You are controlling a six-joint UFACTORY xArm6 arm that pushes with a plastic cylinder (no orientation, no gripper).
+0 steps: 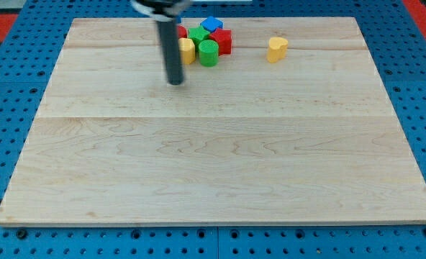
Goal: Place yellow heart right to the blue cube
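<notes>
The yellow heart (276, 49) lies alone near the view's top, right of centre. The blue cube (211, 25) sits at the top of a tight cluster, about 90 px left of the heart. My tip (175, 81) rests on the board below and left of the cluster, well left of the heart and touching no block. The rod rises from the tip to the view's top edge and hides part of the cluster's left side.
The cluster also holds a red block (224, 40), a green cylinder (209, 52), a green block (197, 34), a yellow block (188, 50) and a red block (182, 32) partly behind the rod. The wooden board (213, 158) lies on a blue pegboard.
</notes>
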